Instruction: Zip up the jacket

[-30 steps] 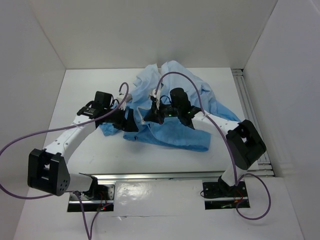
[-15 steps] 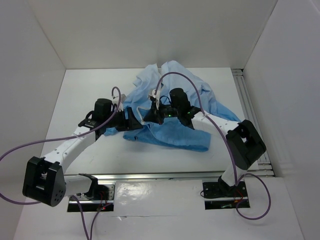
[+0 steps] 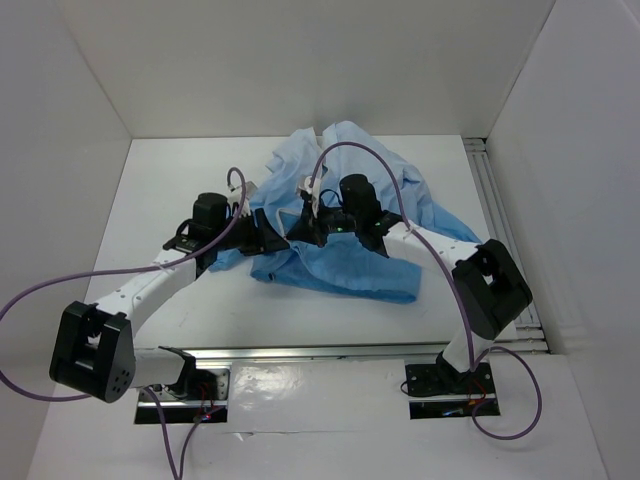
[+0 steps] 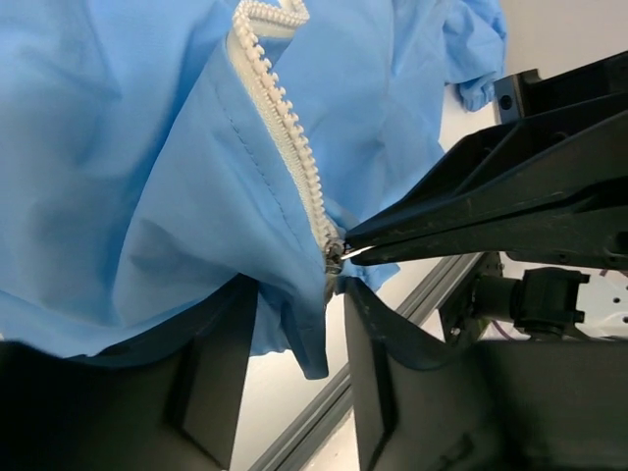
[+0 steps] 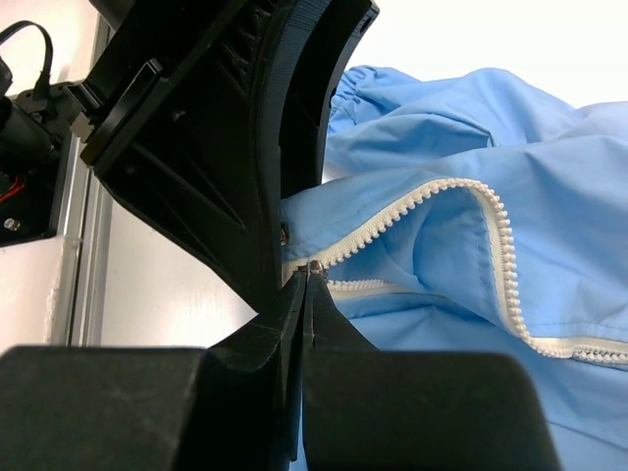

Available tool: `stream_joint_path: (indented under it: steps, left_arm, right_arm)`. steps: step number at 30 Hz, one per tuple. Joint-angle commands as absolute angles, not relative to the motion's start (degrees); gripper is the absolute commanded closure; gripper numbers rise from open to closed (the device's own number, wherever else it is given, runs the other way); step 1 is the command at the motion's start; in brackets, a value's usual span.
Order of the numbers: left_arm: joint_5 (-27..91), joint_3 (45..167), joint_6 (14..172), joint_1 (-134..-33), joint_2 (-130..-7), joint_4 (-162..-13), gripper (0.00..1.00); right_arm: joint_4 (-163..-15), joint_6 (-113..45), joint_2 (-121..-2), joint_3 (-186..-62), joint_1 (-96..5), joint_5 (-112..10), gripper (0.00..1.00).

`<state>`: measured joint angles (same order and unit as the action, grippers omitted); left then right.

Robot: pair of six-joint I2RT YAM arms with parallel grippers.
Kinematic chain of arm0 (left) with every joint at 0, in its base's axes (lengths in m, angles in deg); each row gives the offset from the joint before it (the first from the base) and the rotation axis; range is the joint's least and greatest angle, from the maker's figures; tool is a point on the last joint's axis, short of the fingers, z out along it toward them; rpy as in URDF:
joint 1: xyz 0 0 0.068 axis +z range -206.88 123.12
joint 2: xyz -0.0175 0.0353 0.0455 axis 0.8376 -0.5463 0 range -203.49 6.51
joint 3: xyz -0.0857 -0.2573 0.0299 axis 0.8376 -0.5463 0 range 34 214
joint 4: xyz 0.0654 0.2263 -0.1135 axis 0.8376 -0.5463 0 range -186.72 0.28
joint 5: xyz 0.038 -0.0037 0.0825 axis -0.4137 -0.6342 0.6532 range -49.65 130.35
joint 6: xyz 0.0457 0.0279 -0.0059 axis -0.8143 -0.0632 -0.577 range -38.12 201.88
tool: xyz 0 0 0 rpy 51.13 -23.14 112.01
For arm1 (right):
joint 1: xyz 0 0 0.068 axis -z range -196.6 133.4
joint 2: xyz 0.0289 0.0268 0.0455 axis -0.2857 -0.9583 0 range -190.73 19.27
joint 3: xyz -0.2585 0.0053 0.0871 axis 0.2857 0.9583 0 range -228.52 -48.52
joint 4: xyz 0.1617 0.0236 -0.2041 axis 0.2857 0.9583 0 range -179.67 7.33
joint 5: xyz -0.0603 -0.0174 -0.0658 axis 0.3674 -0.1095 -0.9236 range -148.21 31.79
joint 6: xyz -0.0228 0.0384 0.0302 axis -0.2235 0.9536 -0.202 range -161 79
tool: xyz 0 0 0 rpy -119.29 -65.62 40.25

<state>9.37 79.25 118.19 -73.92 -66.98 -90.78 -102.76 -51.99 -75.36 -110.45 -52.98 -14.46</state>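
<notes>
Blue jacket | left pincer moved in, parted astride its edge | right pincer clenched on zipper end

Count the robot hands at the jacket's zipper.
2. The left hand straddles the jacket corner below the zipper; the right hand pinches the zipper's end beside it. None hidden.

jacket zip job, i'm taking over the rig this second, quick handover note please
Left gripper: open, jaws either side of the bottom edge of the jacket, just below the end of the zipper strip.
Right gripper: shut on that end.
The jacket lies crumpled on the table between the arms.
Done: zipper end pinched.
To do: tooth rows look unjoined; whole zip to close.
</notes>
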Motion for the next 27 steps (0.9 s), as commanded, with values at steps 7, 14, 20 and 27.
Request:
stream_joint_path:
  steps: [7,14,20,27]
  left_arm:
    - [5.29,79.26,119.66,-74.64,-66.97,-84.71,0.75]
    - [1.86,79.26,119.67,-74.64,-68.63,-84.18,1.0]
    - [-2.35,79.79,116.61,-74.64,-69.16,-87.86,1.0]
    - [-4.73,80.93,112.21,-74.64,-69.16,-96.65,1.0]
  right_arm:
    - [-106.64,-51.64,-75.3,-113.99,-53.08,-14.35,1.0]
    - [-107.42,-51.12,-75.13,-113.99,-53.08,-18.12,1.0]
    - [-108.75,-52.96,-73.81,-113.47,-53.08,-27.59,1.0]
    - [-109.54,-59.28,-74.42,-116.28,-53.08,-34.13,1.0]
